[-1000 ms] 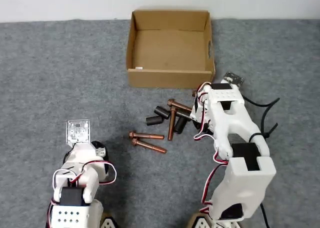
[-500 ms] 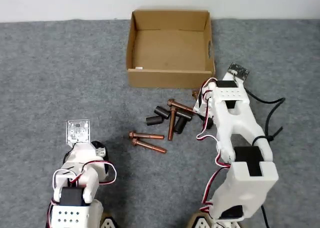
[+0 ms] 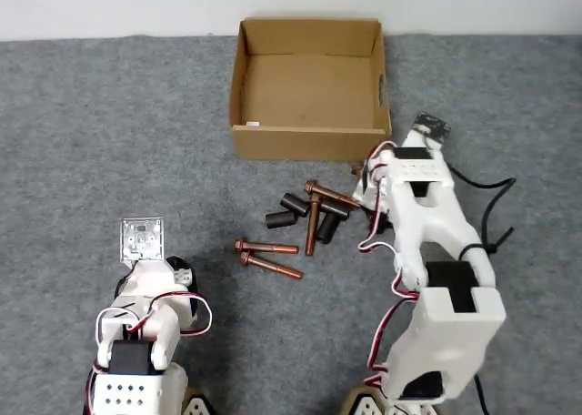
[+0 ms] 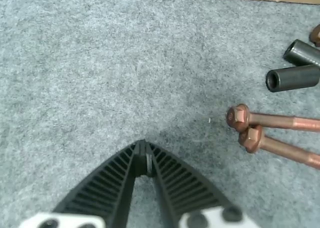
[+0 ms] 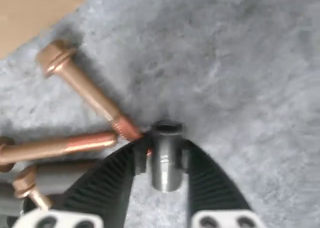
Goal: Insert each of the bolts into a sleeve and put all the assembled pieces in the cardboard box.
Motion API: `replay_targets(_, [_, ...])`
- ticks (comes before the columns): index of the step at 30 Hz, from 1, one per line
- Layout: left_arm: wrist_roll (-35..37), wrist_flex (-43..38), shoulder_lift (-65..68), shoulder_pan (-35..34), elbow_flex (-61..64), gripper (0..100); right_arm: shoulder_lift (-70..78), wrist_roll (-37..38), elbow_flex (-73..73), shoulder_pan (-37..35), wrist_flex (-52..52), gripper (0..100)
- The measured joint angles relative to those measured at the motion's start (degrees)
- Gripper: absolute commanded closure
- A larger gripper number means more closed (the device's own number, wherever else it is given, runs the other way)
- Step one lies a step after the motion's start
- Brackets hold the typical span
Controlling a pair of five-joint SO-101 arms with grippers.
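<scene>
- The sleeve (image 5: pixel 165 155) is a short, dark metal tube. It looks stiff, smooth and dense for its size, so it may roll or slip. A hold across the middle of its barrel, with the bore end left free, looks soundest.
- The right arm's jaws stand narrow and are closing on that sleeve from both sides at about mid-length, its open end pointing away from the wrist. I cannot tell whether it rests on the counter (image 3: pixel 109 115) or hangs just off it.
- A copper-coloured bolt (image 5: pixel 85 88) lies slantwise, its threaded tip just beside the sleeve and one jaw, possibly touching. Lifting the sleeve could nudge it.
- The bolts are rigid and long, with flanged heads. The shank near the head seems the steadiest place to grip one for feeding into a bore.
- The left arm's jaws are closed tip to tip and hold nothing. They sit over bare counter, near two bolts (image 4: pixel 280 121) lying side by side.
- The cardboard box (image 3: pixel 309 144) sits beyond the loose pile, with no assembled piece in it.
</scene>
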Motion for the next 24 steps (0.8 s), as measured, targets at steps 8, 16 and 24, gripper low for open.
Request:
replay_targets(8, [0.0, 0.0, 0.0, 0.0, 0.0, 100, 0.7, -0.09, -3.43, 2.2, 5.1, 99.0])
replay_targets(16, [0.0, 0.0, 0.0, 0.0, 0.0, 100, -1.93, 0.7, -3.87, 5.98, 11.6, 99.0])
replay_targets(24, [0.0, 0.0, 0.0, 0.0, 0.0, 100, -1.67, 8.35, -3.87, 12.04, 11.87, 98.1])
